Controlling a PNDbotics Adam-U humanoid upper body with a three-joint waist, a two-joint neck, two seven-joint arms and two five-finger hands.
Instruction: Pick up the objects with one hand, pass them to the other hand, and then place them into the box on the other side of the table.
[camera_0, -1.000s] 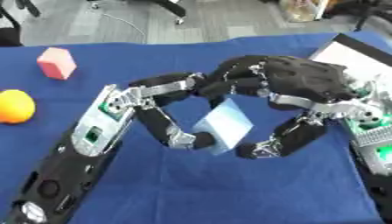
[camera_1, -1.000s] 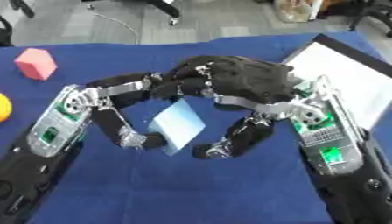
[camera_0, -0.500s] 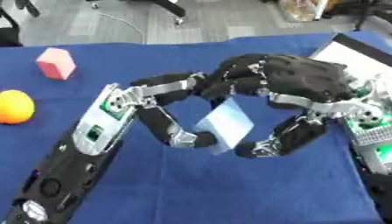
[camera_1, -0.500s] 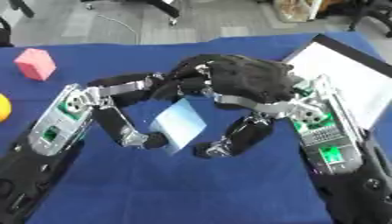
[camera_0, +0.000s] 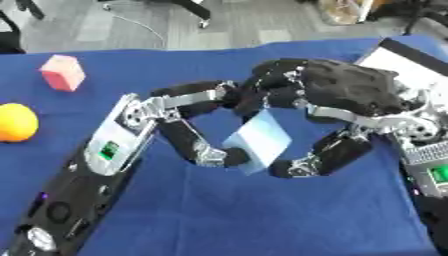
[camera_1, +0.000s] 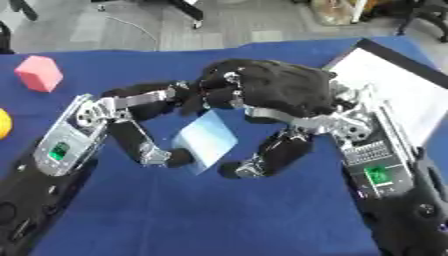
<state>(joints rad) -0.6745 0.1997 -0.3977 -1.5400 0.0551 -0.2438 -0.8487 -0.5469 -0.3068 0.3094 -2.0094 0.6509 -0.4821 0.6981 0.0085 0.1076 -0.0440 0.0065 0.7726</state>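
Both robot hands, left robot hand (camera_0: 197, 125) and right robot hand (camera_0: 337, 97), curled round one pale blue block (camera_0: 259, 141).

No readable text, label, brand or number anywhere. Only small green lit patches on the forearm of the left arm (camera_0: 108, 149) and on the right arm (camera_1: 379, 174), too blurred to read as signs. Nothing printed on the light blue block (camera_0: 259, 140), pink cube (camera_0: 63, 72), orange ball (camera_0: 16, 122) or white box (camera_1: 404, 93).
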